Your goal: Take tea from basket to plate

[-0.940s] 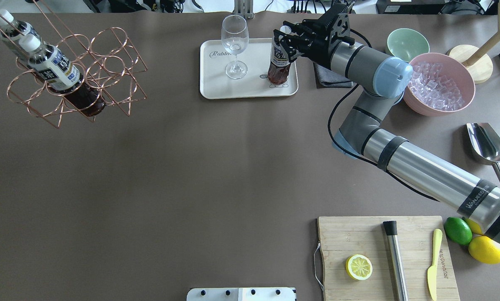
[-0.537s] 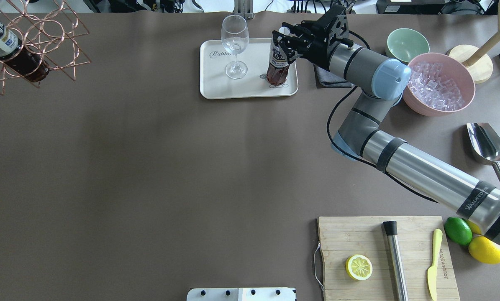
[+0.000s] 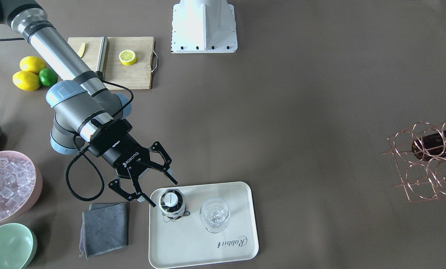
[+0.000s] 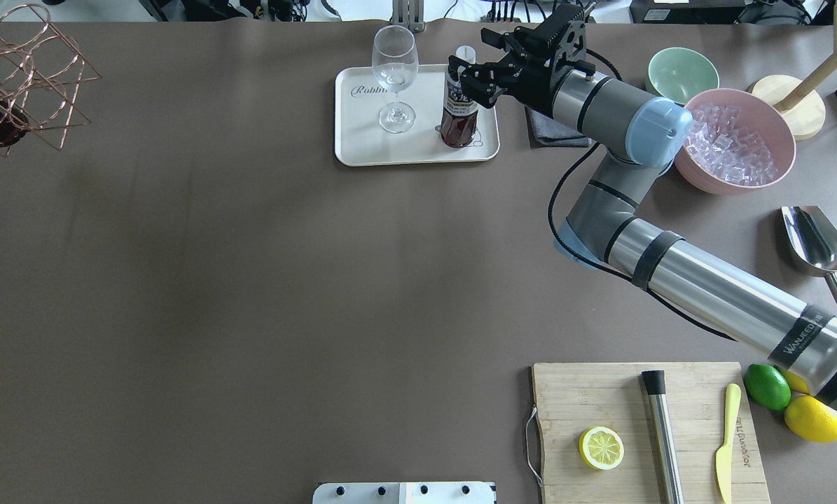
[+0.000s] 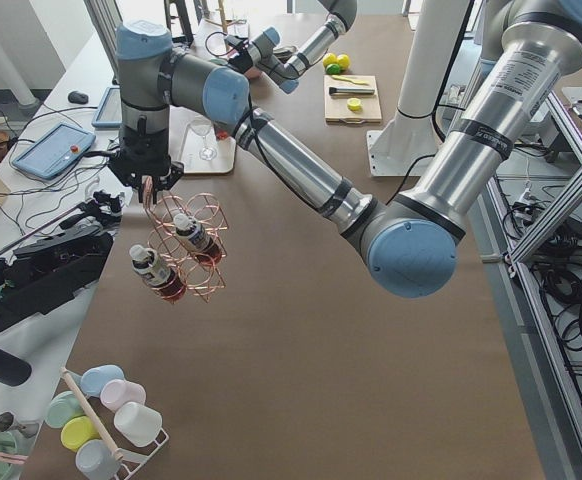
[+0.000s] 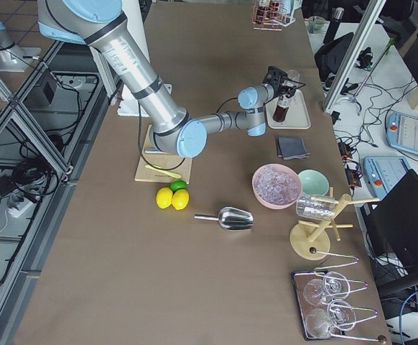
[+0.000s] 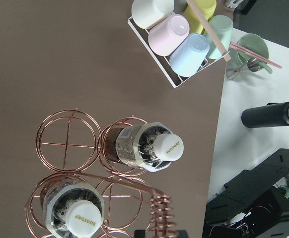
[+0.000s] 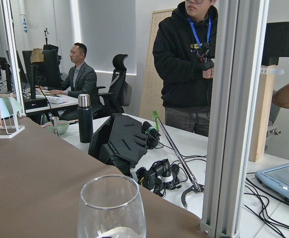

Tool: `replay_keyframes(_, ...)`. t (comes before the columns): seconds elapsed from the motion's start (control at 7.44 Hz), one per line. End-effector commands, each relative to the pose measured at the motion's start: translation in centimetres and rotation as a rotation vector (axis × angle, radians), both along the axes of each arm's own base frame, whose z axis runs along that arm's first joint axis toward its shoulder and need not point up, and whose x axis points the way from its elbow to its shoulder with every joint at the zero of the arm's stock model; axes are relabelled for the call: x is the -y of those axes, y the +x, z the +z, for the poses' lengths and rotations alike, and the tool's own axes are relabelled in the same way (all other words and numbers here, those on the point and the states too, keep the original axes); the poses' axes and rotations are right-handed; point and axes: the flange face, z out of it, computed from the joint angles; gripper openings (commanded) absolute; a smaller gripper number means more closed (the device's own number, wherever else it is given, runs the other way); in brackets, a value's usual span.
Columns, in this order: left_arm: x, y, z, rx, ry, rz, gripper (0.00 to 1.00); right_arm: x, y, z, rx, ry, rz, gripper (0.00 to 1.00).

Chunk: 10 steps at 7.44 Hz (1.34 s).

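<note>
A tea bottle (image 4: 458, 105) with a white cap stands upright on the cream plate (image 4: 362, 143), also seen in the front view (image 3: 172, 203) on the plate (image 3: 193, 246). My right gripper (image 4: 475, 57) is open at the bottle's cap, jaws spread and off it (image 3: 165, 194). The copper wire basket (image 5: 186, 250) hangs in the air over the table's left end from my left gripper (image 5: 149, 180). In the left wrist view its coiled handle (image 7: 159, 215) runs into the fingers. Two more tea bottles (image 7: 154, 148) sit in its cells.
A stemmed glass (image 4: 393, 70) stands on the plate beside the tea. A grey cloth (image 3: 103, 228), a pink bowl of ice (image 4: 733, 140) and a green bowl (image 4: 682, 70) lie to the right. A cutting board (image 4: 642, 434) is at the front right.
My right gripper has opened and let go of the tea, which now stands upright on the plate. The basket has moved left and away towards the table's far left corner.
</note>
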Motion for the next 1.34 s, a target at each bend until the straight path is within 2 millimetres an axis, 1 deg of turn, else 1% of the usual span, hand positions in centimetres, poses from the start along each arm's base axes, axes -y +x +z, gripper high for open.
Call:
replay_keyframes(0.0,0.1,-0.4,8.3,0.029,0.022,0.078,0.00,0.2,0.4,-0.1,0.007,-0.002,0.000,1.00)
replay_keyframes(0.13,1.4,-0.7,11.1,0.033,0.034,0.085,0.00,0.2,0.6,-0.2,0.008,-0.001,0.001,1.00)
replay_keyframes(0.27,1.9,-1.4,13.2,0.042,0.053,0.104,0.00,0.3,0.8,-0.2,0.002,0.001,-0.012,1.00)
replay_keyframes(0.4,1.9,-2.4,13.8,0.054,0.065,0.119,0.00,1.0,1.9,-0.1,-0.021,0.009,-0.059,1.00)
replay_keyframes(0.54,2.0,-2.3,13.7,0.059,0.077,0.135,0.00,2.4,3.3,0.3,-0.083,-0.018,-0.125,1.00)
replay_keyframes(0.67,2.7,-2.3,13.3,0.061,0.080,0.136,0.00,2.9,4.8,-0.1,-0.116,-0.032,-0.173,1.00)
replay_keyframes(0.81,4.7,-1.9,13.2,0.059,0.066,0.144,0.00,3.3,7.4,0.2,-0.127,-0.030,-0.189,1.00)
replay_keyframes(0.94,6.4,-1.8,13.6,0.062,0.081,0.150,0.00,3.8,6.7,1.8,-0.204,-0.127,-0.263,1.00)
replay_keyframes(1.07,7.1,-0.4,14.6,0.066,0.105,0.167,0.00,5.5,6.6,3.1,-0.298,-0.273,-0.289,1.00)
replay_keyframes(1.21,7.5,0.5,14.7,0.068,0.118,0.173,0.00,6.7,8.5,4.1,-0.360,-0.319,-0.313,1.00)
